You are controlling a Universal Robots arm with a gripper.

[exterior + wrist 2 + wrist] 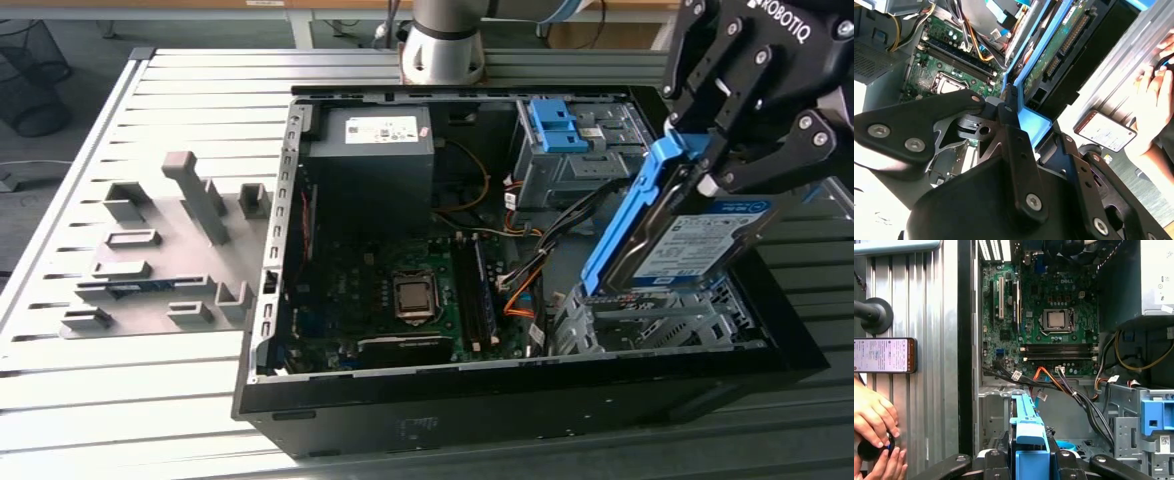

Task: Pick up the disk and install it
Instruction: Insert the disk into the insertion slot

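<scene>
Claw (717,165) clamps the tilted disk (683,245) above the drive cage (654,325) in the case (534,390).

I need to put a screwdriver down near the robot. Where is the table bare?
Bare slats of the table lie nearer the camera than the grey fixture plate, at the exterior view's left of the computer case, and beyond that plate too. Crowded: inside the case, and its corner at the exterior view's right, where the gripper holds the disk.
</scene>
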